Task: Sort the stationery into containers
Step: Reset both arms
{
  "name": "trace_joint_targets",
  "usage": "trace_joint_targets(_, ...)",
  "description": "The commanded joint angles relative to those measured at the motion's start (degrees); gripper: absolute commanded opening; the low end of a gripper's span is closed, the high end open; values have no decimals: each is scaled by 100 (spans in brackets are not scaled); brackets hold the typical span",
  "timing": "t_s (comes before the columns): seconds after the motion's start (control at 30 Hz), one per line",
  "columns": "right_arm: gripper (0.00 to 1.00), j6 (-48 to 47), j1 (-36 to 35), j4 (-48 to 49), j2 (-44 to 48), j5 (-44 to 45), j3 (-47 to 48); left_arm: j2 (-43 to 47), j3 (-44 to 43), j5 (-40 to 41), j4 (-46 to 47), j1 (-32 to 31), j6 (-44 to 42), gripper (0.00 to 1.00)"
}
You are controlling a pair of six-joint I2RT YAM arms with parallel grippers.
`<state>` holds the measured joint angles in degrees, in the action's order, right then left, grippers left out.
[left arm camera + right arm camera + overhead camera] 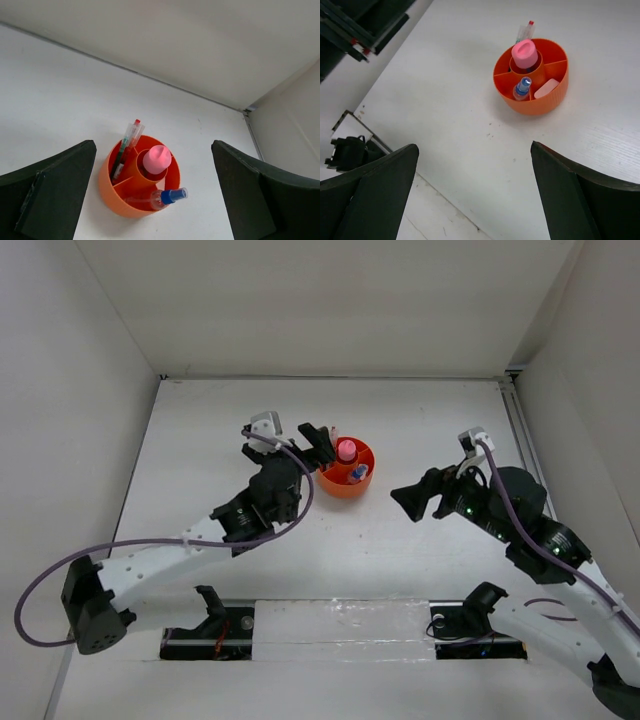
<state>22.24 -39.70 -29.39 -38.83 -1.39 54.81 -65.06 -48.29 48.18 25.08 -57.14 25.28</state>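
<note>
The right claw (405,500), spread apart and empty, hangs well back from the round orange plastic organizer (555,102) on the white bench (445,75). Its central well keeps the pink cylindrical tube (524,53) upright. The thin red and green pens (127,145), blue-capped silvery tube (162,197) and small white eraser (546,88) fill separate outer compartments. Just beyond, the left claw (320,445) is also apart and empty.

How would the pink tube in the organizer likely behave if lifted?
Pink tube looks rigid and smooth, so possibly slippery. Standing upright in the central well of the orange organizer, it should lift straight out; laid down, it would likely roll.
</note>
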Motion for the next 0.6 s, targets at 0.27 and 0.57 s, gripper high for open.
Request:
trace_joint_targets(0.27,100,184,33,-1393,683,1535,1340,1310,-2237,745,-6903,-7,3026,99)
trace_joint_targets(0.57,100,237,33,-2220,1229,1941,1911,3252,-1676,1070,-8528,-7,3650,99)
